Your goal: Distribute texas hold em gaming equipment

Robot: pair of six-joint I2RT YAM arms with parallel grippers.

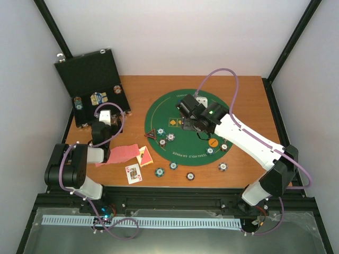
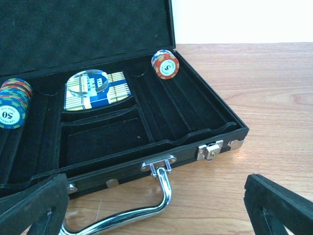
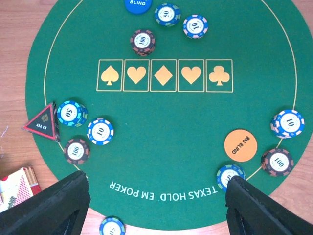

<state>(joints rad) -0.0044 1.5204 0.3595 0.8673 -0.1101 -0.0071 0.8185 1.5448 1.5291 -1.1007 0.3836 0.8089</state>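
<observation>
Partly done: chips [image 3: 100, 131], buttons [image 3: 240, 144] on mat [image 3: 161, 117]; cards [image 1: 123, 154] left of mat undealt. Left gripper [image 2: 156, 210], right gripper [image 3: 156, 210] spread wide, empty.

This is a robotics lab test cell rather than a card room: a wooden table [image 1: 249, 90] is boxed in by plain white panels [image 1: 175, 32] and black frame posts [image 1: 52, 24]. 2 robot arms, the left arm [image 1: 69, 169] and the right arm [image 1: 249, 138], are bolted to a black metal rail [image 1: 175, 198] along its near edge, trailing purple cables [image 1: 224, 70]. Poker chips [image 1: 223, 167] sit staged on a green mat [image 1: 159, 114].
</observation>
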